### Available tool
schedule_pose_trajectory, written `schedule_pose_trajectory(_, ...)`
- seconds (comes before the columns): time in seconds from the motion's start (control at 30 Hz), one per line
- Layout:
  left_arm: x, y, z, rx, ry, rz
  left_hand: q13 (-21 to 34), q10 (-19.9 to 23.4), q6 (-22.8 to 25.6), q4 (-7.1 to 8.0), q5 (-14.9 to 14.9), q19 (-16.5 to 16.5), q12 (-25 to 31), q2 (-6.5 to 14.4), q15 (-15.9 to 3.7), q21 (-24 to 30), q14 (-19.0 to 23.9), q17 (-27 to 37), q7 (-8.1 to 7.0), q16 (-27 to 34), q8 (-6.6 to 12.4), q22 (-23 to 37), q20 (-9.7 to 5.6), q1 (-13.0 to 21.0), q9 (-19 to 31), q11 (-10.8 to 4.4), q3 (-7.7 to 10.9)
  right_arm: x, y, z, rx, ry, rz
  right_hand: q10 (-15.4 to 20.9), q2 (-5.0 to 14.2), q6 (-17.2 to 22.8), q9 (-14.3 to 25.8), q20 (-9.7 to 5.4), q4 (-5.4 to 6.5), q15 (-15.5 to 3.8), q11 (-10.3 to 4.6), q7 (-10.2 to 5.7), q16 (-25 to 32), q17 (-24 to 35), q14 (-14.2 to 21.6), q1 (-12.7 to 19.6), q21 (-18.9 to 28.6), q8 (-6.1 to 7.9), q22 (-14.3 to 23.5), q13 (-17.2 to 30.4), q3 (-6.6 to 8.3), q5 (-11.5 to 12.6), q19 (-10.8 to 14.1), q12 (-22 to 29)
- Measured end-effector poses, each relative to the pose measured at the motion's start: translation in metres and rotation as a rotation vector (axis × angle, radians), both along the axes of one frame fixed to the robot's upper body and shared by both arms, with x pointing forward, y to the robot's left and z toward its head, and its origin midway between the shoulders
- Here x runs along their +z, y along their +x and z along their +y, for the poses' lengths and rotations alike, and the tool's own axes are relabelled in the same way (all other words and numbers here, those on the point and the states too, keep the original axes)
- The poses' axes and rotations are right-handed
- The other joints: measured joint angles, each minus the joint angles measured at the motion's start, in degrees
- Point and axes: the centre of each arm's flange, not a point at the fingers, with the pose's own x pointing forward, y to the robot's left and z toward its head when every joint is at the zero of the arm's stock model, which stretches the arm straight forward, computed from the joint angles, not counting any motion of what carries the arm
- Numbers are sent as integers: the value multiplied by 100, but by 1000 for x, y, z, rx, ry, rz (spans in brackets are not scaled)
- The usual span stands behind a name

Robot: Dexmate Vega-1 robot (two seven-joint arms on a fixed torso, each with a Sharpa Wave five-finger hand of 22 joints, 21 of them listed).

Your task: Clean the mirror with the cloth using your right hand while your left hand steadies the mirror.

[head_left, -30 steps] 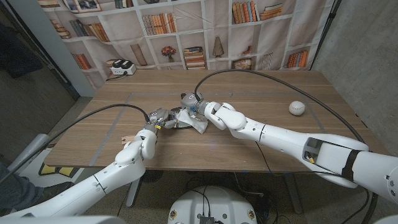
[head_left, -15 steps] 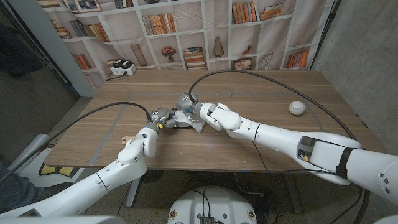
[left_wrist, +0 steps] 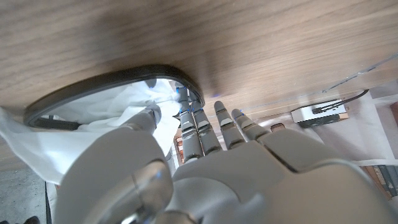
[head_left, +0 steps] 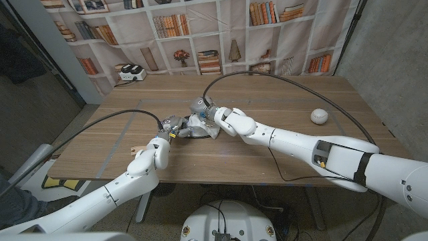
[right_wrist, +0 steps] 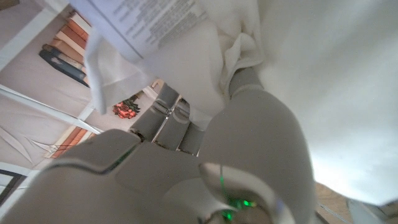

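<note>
On the wooden tabletop (head_left: 267,94), the mirror (left_wrist: 112,84) lay flat a little left of centre, a rounded glass with a dark rim, and the white cloth (head_left: 202,130) was spread over most of it. In the left wrist view the cloth showed through and across the glass, with a loose fold trailing off past the rim onto the wood.

The right hand (head_left: 206,115) reached in from the right side and sat on top of the cloth over the mirror. In the right wrist view its fingers (right_wrist: 163,115) were bent down into the bunched white fabric, which wrapped around them and carried a printed label; the hand held the cloth against the mirror.

The left hand (head_left: 171,126) came in from the lower left and met the mirror at its near-left edge. In the left wrist view its fingers (left_wrist: 231,124) lay straight and close together, reaching to the dark rim, with the thumb beside the cloth. They touched the mirror's edge rather than wrapping around it, and whether they pressed on it could not be told.

A small white ball (head_left: 319,116) sat well apart near the right side of the tabletop. A white device (head_left: 131,73) stood at the far left corner, before a bookshelf-printed backdrop (head_left: 200,33).
</note>
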Motion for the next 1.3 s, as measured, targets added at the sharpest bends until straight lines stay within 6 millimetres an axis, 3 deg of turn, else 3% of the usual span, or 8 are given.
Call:
schedule_pose_trajectory(0.3, 1, 3, -1, -6, 0, 1, 1, 11, 0, 11, -39, 23, 0, 1, 1, 0, 61, 0, 0, 0, -1, 0, -23, 2, -2, -11, 42, 5, 11, -26, -92, 36, 0, 15, 0, -1, 5, -20, 3, -10, 14, -1, 23, 10, 10, 0, 45, -11, -19, 1, 0, -2, -20, -22)
schedule_pose_trajectory(0.53, 0, 6, -2, -17, -8, 7, -6, 8, -1, -8, -83, 31, -44, 48, 1, 0, 61, 0, -1, 0, -35, 0, -31, 48, -6, -12, 56, -1, 5, -41, -121, 36, 12, 33, 1, -1, -7, -20, 3, -32, 25, -1, 25, 34, 32, 1, 90, -19, -26, 2, 0, -2, -21, -45)
schedule_pose_trajectory(0.77, 2, 10, -3, -28, -17, 10, -7, -3, -1, -32, -83, 62, -31, 47, 1, 0, 60, 0, -1, 1, -63, -28, 1, 47, -6, -18, 80, -10, -10, -46, -103, 24, 15, 41, 0, -2, -26, 3, -7, -70, 20, -1, -11, 33, 23, 2, 60, -27, -99, 7, 12, -3, -127, -66)
schedule_pose_trajectory(0.93, 3, 11, -4, -33, -19, 11, -7, -4, -1, -55, -83, 62, -30, 47, -10, 0, 114, 0, -1, 1, -63, -28, 1, 47, -6, -18, 103, -17, -20, -46, -69, 16, 28, 41, -1, -2, -26, 11, 3, 75, 20, -2, -175, -8, -261, 3, -27, -37, -185, 7, 80, -7, -195, -89)
schedule_pose_trajectory(1.3, 4, 11, -5, -37, -26, 20, -6, -18, -1, -57, -123, 61, -33, 46, -10, 0, 113, 0, -1, -20, -96, -28, 1, 47, -6, -11, 154, -30, -36, -40, 2, 5, 48, 41, -10, -2, -21, 43, 3, 94, 20, -2, -175, -15, -280, 12, -26, -15, -212, 7, 80, -8, -226, -122)
